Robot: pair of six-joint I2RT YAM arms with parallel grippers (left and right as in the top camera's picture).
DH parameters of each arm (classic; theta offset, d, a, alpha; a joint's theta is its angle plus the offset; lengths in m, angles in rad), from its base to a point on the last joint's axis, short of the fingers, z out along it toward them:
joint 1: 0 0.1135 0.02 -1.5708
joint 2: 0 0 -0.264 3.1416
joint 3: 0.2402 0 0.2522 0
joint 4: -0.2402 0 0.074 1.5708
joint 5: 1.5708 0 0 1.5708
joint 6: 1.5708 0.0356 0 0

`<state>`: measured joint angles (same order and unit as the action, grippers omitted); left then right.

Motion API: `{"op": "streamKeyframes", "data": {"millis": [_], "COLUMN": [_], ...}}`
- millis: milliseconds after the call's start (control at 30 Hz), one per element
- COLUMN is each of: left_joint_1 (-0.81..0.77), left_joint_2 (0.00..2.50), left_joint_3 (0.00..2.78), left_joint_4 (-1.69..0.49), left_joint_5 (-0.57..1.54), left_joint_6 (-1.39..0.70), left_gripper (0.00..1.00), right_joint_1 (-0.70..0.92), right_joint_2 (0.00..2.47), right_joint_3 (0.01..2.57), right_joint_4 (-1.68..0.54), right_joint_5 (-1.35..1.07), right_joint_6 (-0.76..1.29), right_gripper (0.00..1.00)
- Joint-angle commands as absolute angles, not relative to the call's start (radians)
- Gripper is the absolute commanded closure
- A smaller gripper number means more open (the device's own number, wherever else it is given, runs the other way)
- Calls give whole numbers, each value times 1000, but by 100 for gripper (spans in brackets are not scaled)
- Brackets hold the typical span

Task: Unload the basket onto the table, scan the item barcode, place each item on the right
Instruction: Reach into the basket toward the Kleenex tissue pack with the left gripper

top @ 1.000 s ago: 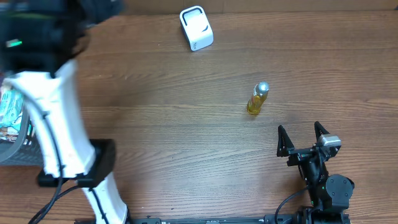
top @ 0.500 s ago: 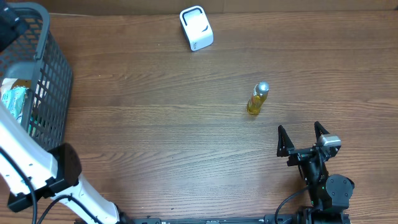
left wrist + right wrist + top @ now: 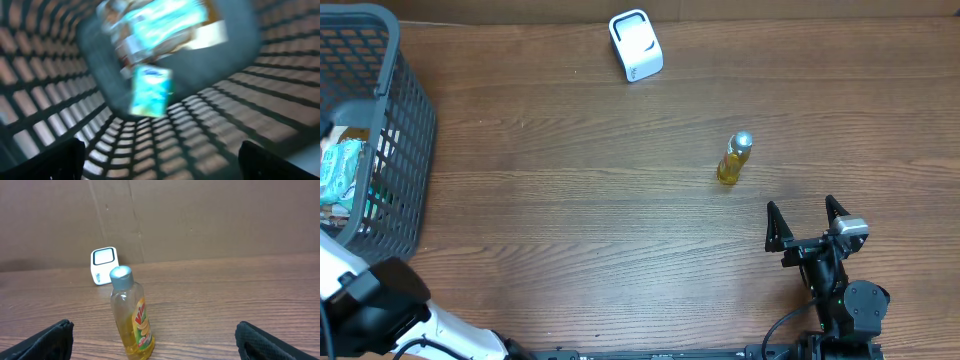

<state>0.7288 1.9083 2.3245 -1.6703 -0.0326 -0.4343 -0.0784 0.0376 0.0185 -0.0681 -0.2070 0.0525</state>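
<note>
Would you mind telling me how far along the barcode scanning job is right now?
Done: nothing that shows; the yellow bottle stands upright on the table, apart from the white scanner. In hand: nothing; the right pincer is open and empty, short of the bottle, and the left pincer is open, facing the packets inside the basket. Left: grasp an item and present its barcode to the scanner.
</note>
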Motion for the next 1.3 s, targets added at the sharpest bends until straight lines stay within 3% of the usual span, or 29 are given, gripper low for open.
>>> {"op": "streamKeyframes", "data": {"millis": [0, 567, 1267], "left_joint_1": [788, 789, 768], "left_joint_2": [1892, 1892, 1893], "left_joint_3": [2197, 1816, 1736], "left_joint_4": [-1630, -1372, -1254], "left_joint_5": [-85, -52, 26], "left_joint_6": [-532, -532, -474], "left_gripper": [0, 1, 1], "right_joint_1": [-78, -78, -78], "right_joint_2": [39, 39, 39], "right_joint_3": [8, 8, 8], "right_joint_4": [-62, -62, -62], "right_joint_5": [-211, -211, -211], "right_joint_6": [52, 52, 52], "right_gripper": [0, 0, 0]}}
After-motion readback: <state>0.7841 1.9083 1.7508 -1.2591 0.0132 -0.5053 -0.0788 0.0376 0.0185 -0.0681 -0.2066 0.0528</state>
